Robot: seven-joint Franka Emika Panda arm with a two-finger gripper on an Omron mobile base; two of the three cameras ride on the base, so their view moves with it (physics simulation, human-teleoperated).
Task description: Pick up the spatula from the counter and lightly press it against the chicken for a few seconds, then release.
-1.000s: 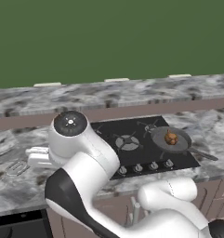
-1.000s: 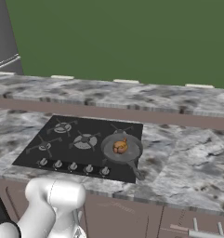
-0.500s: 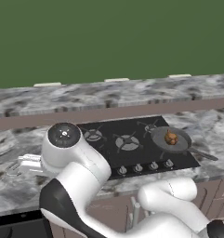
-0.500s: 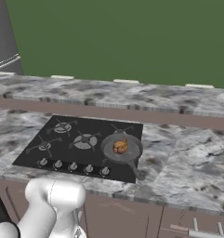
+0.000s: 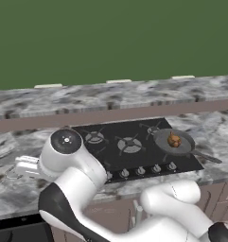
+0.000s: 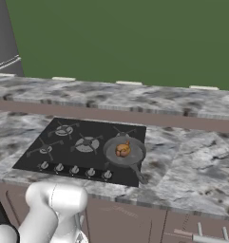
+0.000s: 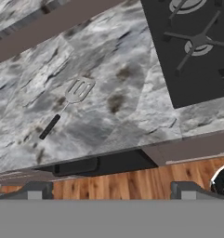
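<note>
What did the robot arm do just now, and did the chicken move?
The arm dipped lower and swung a little left, toward the counter beside the stove. It grabbed nothing: the gripper is open and empty, with the spatula lying on the counter ahead of it. The chicken, its pan and the stove stayed where they were.

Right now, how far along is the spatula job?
Done: nothing; the spatula lies flat on the counter, ungrasped. In hand: the open gripper hangs above the counter edge, short of it. Left: grasp it, carry it to the chicken in the pan, press, release.
</note>
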